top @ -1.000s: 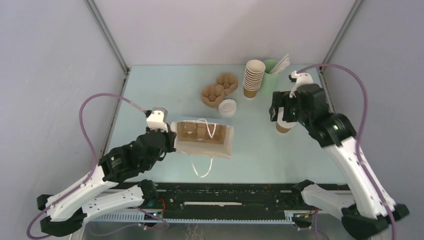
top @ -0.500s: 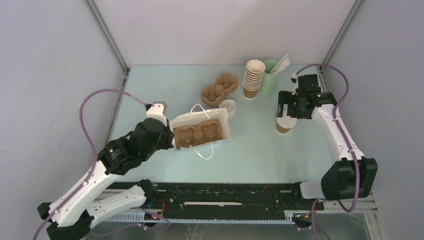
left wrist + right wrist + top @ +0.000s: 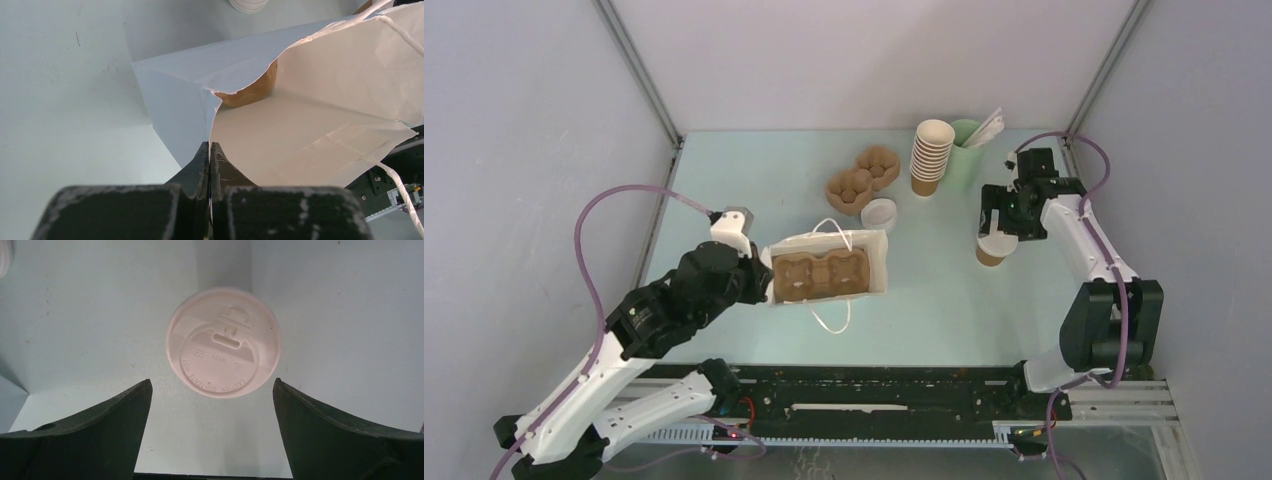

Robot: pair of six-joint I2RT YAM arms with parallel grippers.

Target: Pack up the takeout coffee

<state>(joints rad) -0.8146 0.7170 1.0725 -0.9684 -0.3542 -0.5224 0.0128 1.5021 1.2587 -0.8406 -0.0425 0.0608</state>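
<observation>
Two pincers are over the bench (image 3: pixel 924 300). The left pincer (image 3: pixel 766 280) (image 3: pixel 209 150) is clenched on the edge of a white paper bag (image 3: pixel 829 238) (image 3: pixel 310 65) — the bag is upright and open with a brown tray (image 3: pixel 819 275) inside. The right pincer (image 3: pixel 996 222) (image 3: pixel 211 385) is spread wide above the takeout coffee (image 3: pixel 992 252), which stands upright on the right part of the bench — lid (image 3: pixel 223 342) on, well apart from the bag.

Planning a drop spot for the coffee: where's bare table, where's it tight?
Bare: the table between the bag and the lidded cup; also the back-left corner, left of the cup trays. Tight: back right, where the loose lid, cup stack and green cup cluster.
</observation>
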